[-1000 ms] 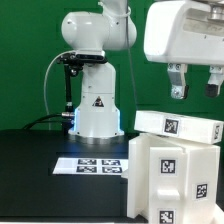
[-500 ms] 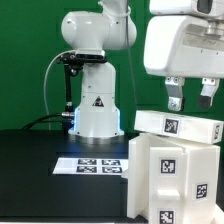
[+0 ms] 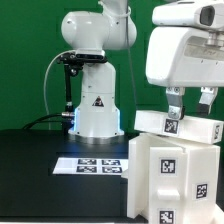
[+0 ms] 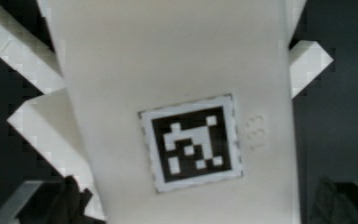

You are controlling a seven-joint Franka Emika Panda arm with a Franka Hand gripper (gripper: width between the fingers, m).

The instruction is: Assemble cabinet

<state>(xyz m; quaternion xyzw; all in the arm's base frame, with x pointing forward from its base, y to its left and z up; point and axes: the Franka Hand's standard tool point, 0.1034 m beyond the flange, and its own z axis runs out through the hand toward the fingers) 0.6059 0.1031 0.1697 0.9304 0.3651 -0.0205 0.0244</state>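
The white cabinet box (image 3: 165,175) stands at the exterior view's right, with black-and-white marker tags on its faces. A flat white panel (image 3: 185,126) lies across its top. My gripper (image 3: 190,106) hangs just above that panel, and its jaws are open. In the wrist view the panel (image 4: 149,70) fills the middle, with a marker tag (image 4: 197,141) on it. My gripper (image 4: 197,206) straddles the panel. One dark fingertip (image 4: 51,203) shows on each side of it, with a gap between finger and panel.
The marker board (image 3: 98,164) lies flat on the black table in front of the arm's white base (image 3: 95,105). A black stand with cables (image 3: 66,85) rises at the base's left in the exterior view. A green backdrop stands behind.
My gripper has come down from higher up to just above the top panel, and its fingertips now reach the panel's level. The cabinet parts have not moved.
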